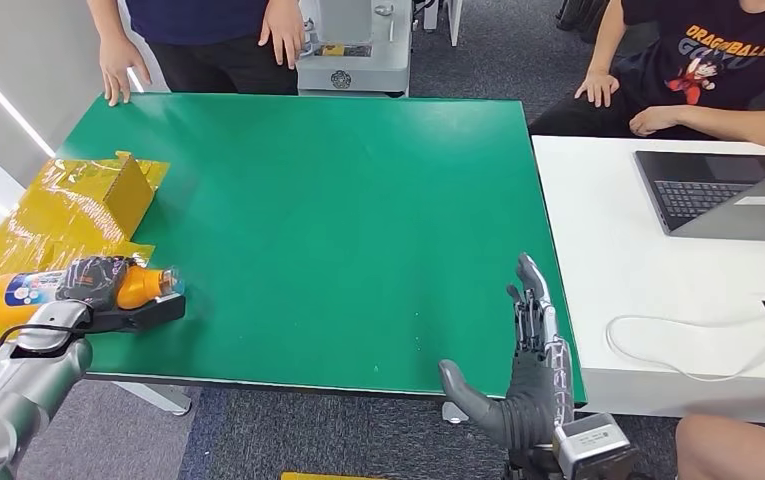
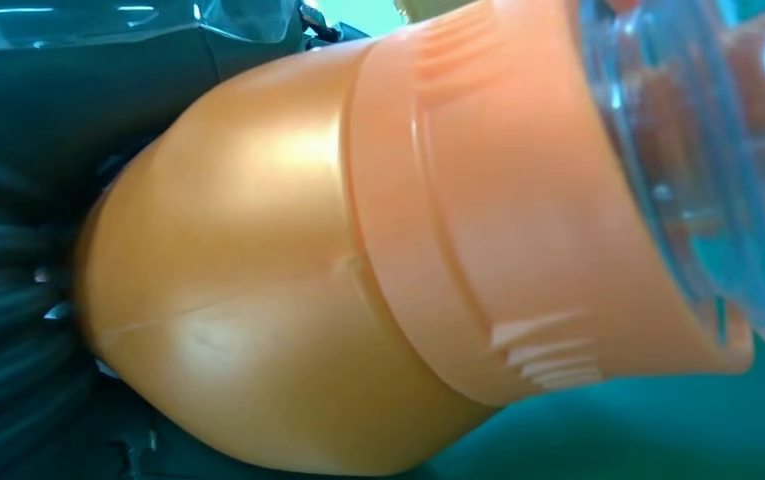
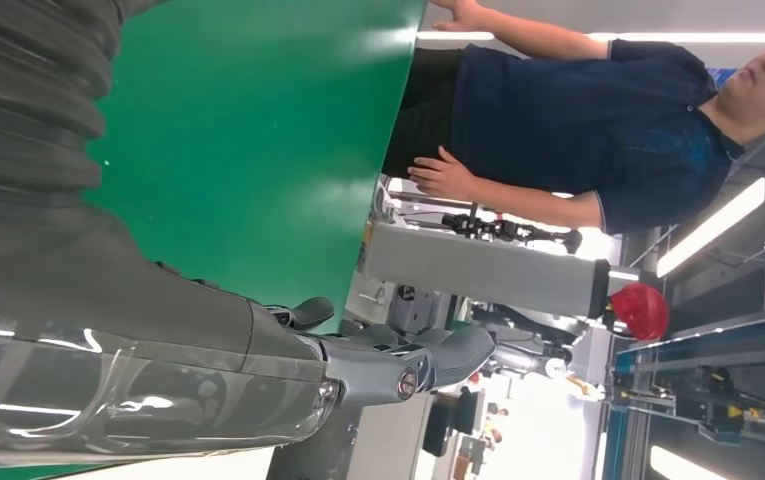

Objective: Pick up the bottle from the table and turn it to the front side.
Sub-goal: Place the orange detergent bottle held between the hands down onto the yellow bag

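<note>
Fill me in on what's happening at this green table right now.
The robot's left hand grips an orange bottle lying on its side at the left edge of the green table, beside a yellow cardboard box. The bottle's clear cap points toward the table's middle. The right hand is at the table's near right edge, fingers apart and holding nothing. One person stands at the far side with a hand on the table, and another sits by a laptop on the white desk.
</note>
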